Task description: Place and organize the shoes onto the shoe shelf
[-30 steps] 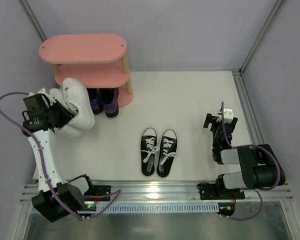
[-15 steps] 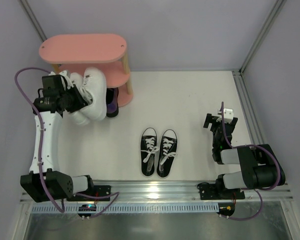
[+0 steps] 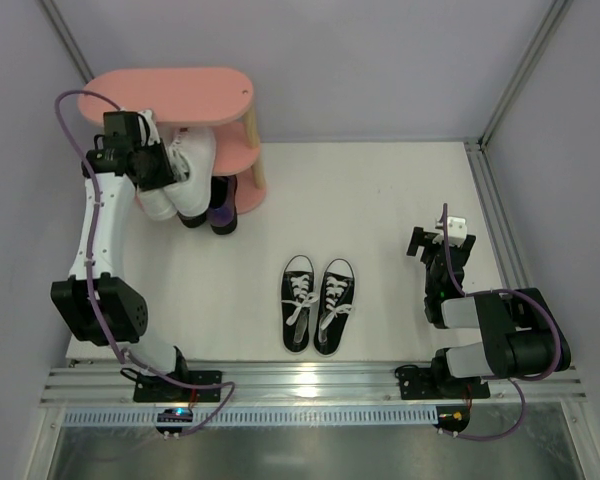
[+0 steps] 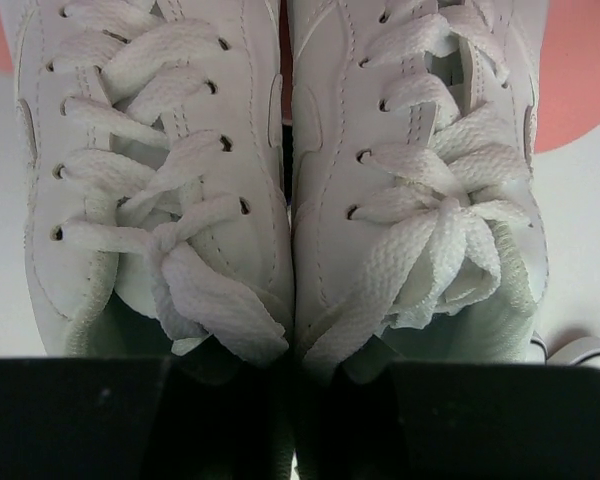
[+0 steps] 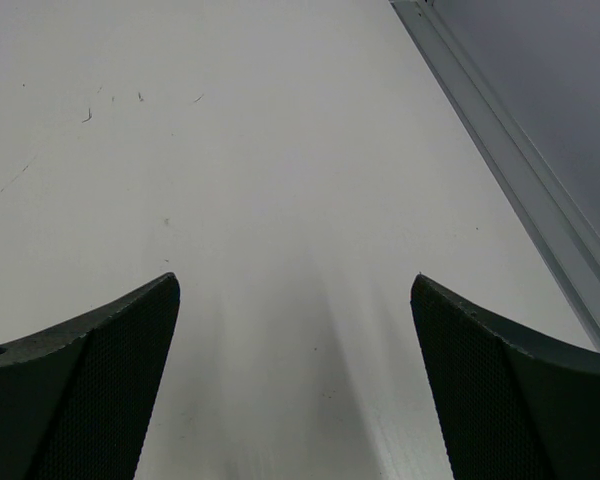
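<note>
Left end effector (image 3: 163, 170) is clamping the white sneakers (image 3: 188, 172) as a pair. In the left wrist view the two black fingers (image 4: 100, 415) are sitting at the heel openings and the two shoes are pressed side to side. Judgement: pinching the touching inner collars is letting one arm carry both shoes, so they land already paired.

The shoes are pointing toes-first into the shoe shelf (image 3: 170, 97), which is standing at the far-left corner of the desk (image 3: 380, 200). Pink board is showing under the toe ends in the wrist view and white desk under the heels, so the pair is only partly in. The tier looks like the middle one, though I cannot confirm it.

The dark glossy shoes (image 3: 220, 212) are occupying the bottom level, with their ends sticking out toward the near edge. That is probably why the white pair is going a level higher.

The black canvas sneakers (image 3: 317, 300) are waiting side by side on the desk, near the middle of the near edge.

Right end effector (image 3: 442, 238) is resting near the right edge with its fingers spread over bare desk, holding nothing. It appears parked out of the left arm's way.
</note>
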You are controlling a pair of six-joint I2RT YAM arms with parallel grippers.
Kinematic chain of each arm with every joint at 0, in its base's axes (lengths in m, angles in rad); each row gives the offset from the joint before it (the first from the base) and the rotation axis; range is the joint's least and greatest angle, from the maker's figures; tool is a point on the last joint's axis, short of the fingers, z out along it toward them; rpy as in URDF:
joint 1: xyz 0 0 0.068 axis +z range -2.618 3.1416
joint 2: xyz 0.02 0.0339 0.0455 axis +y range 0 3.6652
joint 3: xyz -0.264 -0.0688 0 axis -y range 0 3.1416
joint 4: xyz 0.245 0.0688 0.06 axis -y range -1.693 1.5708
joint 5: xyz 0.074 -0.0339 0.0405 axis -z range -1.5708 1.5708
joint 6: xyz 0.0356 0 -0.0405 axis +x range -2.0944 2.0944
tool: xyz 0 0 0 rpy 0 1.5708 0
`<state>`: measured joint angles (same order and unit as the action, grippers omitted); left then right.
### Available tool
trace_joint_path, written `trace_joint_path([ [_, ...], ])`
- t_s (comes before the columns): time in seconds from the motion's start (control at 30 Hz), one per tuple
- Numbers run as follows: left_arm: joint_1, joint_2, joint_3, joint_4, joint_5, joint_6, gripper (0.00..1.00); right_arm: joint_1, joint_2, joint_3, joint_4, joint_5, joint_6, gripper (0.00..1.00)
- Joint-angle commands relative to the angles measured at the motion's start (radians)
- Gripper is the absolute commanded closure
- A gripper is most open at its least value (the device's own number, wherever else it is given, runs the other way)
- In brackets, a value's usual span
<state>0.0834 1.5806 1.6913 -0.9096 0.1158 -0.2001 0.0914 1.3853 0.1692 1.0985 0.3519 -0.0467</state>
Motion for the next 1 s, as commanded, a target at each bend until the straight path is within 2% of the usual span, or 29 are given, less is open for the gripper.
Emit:
trace_joint_path([
  [0.0, -0.014, -0.011, 0.131, 0.212, -0.01, 0.065, 1.0, -0.002, -0.014, 0.013, 0.077, -0.008, 0.021, 0.03],
  [0.1, -0.02, 0.008, 0.148, 0.235, -0.019, 0.09, 1.0, -0.004, -0.012, 0.013, 0.075, -0.008, 0.021, 0.03],
  [0.27, -0.024, 0.081, 0.258, 0.181, -0.021, 0.11, 1.0, -0.002, -0.012, 0.013, 0.077, -0.008, 0.021, 0.03],
  [0.47, -0.027, 0.074, 0.217, 0.287, -0.027, 0.11, 1.0, -0.004, -0.012, 0.013, 0.075, -0.008, 0.021, 0.03],
  [0.97, -0.039, 0.194, 0.3, 0.367, -0.027, 0.08, 1.0, -0.002, -0.012, 0.012, 0.075, -0.007, 0.021, 0.03],
])
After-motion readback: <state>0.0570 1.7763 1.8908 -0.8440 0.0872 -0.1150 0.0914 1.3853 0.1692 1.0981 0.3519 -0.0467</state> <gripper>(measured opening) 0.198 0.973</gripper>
